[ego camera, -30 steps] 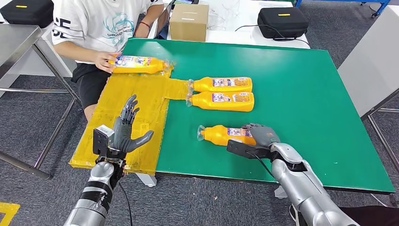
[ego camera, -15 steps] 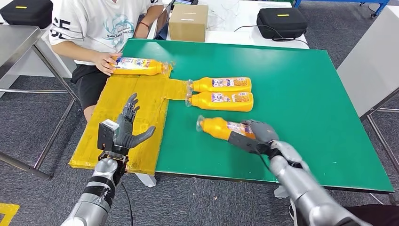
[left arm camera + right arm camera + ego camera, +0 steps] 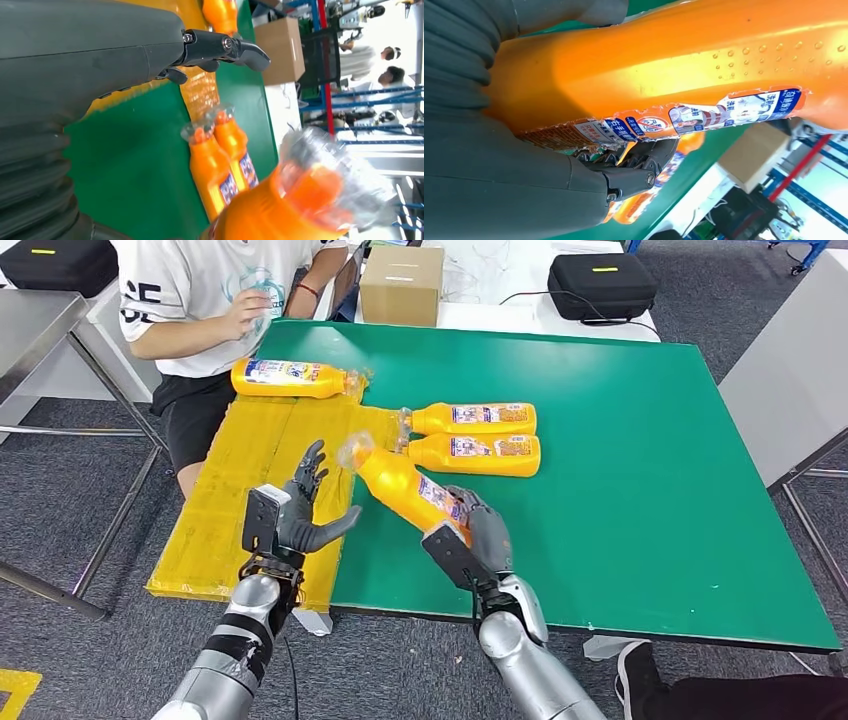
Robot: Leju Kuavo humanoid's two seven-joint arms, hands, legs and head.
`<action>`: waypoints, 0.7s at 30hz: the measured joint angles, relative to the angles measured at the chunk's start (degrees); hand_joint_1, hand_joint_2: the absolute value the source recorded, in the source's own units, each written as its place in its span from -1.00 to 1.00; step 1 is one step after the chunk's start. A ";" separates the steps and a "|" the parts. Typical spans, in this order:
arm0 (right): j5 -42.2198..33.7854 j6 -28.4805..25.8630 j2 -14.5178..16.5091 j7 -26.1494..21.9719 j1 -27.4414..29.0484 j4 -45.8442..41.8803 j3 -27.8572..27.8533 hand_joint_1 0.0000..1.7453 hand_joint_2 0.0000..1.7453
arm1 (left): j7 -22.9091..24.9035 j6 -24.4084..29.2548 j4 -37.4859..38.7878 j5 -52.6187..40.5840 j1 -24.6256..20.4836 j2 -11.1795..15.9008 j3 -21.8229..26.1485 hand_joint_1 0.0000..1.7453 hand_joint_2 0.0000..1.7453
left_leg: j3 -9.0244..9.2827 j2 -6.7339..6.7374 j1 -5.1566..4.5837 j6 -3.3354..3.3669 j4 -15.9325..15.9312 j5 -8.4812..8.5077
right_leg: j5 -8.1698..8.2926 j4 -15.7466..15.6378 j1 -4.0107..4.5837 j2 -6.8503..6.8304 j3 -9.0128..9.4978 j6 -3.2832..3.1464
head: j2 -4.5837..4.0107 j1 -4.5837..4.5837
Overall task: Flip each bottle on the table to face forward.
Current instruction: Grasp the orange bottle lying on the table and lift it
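My right hand point(image 3: 478, 536) grips an orange bottle point(image 3: 405, 488) by its base and holds it tilted above the green table point(image 3: 640, 470), its wrapped cap pointing toward my left hand. The right wrist view shows that bottle point(image 3: 704, 65) close up with its torn label. My left hand point(image 3: 300, 515) hovers open over the yellow mat point(image 3: 250, 490), fingers spread, just short of the cap; in the left wrist view the cap point(image 3: 325, 185) looms near. Two more orange bottles point(image 3: 475, 419) point(image 3: 470, 455) lie side by side mid-table. Another bottle point(image 3: 290, 378) lies at the mat's far end.
A person in a white shirt point(image 3: 215, 285) sits at the far left corner, a hand point(image 3: 245, 312) raised off the table. A cardboard box point(image 3: 402, 285) and a black case point(image 3: 600, 285) sit on the white table behind. A metal table point(image 3: 35, 325) stands at left.
My right hand has lifted the bottle off the table and swung it left and upward. My left hand moved right toward it. The person's hand let go of the far bottle.
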 joint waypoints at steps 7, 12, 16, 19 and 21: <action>-0.79 -0.19 1.85 -1.41 -0.12 0.22 -0.53 1.00 1.00 | 0.69 -2.65 -0.03 2.28 0.00 -0.32 -1.80 -1.00 1.00 | 0.00 0.01 0.02 0.00 0.00 0.00 | 0.00 0.01 0.02 0.01 -0.01 0.00 | 0.00 -0.01; -1.66 0.08 3.42 -2.59 -1.10 1.87 -0.55 1.00 1.00 | 1.57 -5.34 -0.65 4.64 0.09 -0.65 -3.39 -1.00 1.00 | -0.02 0.01 0.03 -0.01 0.00 0.00 | 0.00 0.02 0.04 0.01 -0.02 0.00 | 0.00 -0.01; -2.65 1.47 5.69 -3.32 -2.96 5.10 -0.26 1.00 1.00 | 2.49 -5.05 -1.10 5.35 0.00 -0.73 -4.59 -1.00 1.00 | -0.04 0.02 0.03 -0.01 0.00 0.00 | 0.00 0.02 0.04 0.01 -0.04 0.00 | 0.00 0.00; -3.15 2.01 7.71 -3.79 -4.29 7.76 0.40 1.00 1.00 | 2.81 -4.56 -1.09 5.85 -0.12 -0.74 -5.09 -1.00 1.00 | -0.04 0.01 0.04 -0.01 0.00 0.01 | 0.00 0.02 0.05 0.01 -0.05 -0.01 | 0.00 -0.01; -3.98 2.18 8.80 -4.01 -5.01 9.32 0.88 1.00 1.00 | 2.83 -4.18 -1.09 6.13 -0.23 -0.74 -5.18 -1.00 1.00 | -0.04 0.01 0.04 -0.01 0.00 0.01 | 0.00 0.03 0.05 0.00 -0.05 -0.01 | 0.00 -0.01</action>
